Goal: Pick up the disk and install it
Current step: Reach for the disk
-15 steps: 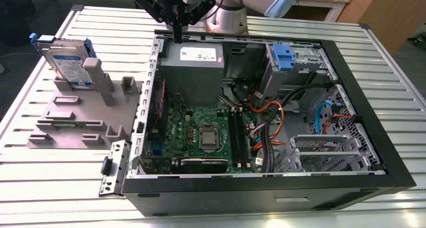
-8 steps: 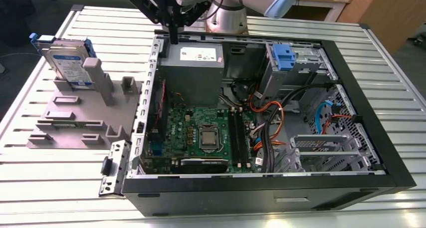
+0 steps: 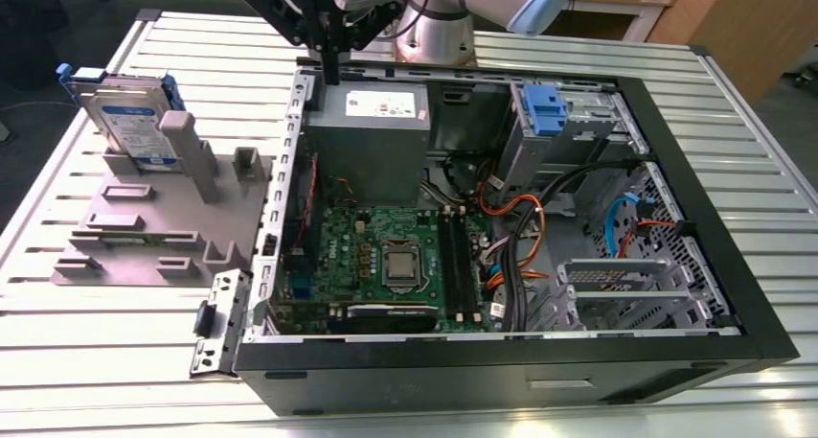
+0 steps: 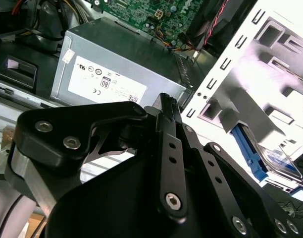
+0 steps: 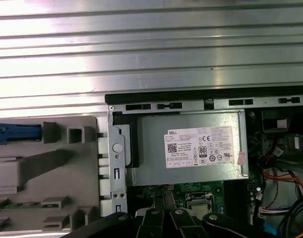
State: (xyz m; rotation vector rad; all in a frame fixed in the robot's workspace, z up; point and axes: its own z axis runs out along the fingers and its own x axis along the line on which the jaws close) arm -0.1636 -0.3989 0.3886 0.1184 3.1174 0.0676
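While disk [image 3: 132, 122] stands in grey fixture [image 3: 128, 235], claw [image 3: 331, 74] hangs well apart, closed, empty.

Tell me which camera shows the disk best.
The exterior view: the disk stands upright in the grey holder at that view's left, label visible. The second wrist view catches part of it; the first wrist view, its blue edge.

disk [image 3: 132, 122]: 1 | computer case [image 3: 486, 366]: 1 | grey rack [image 3: 128, 218]: 1
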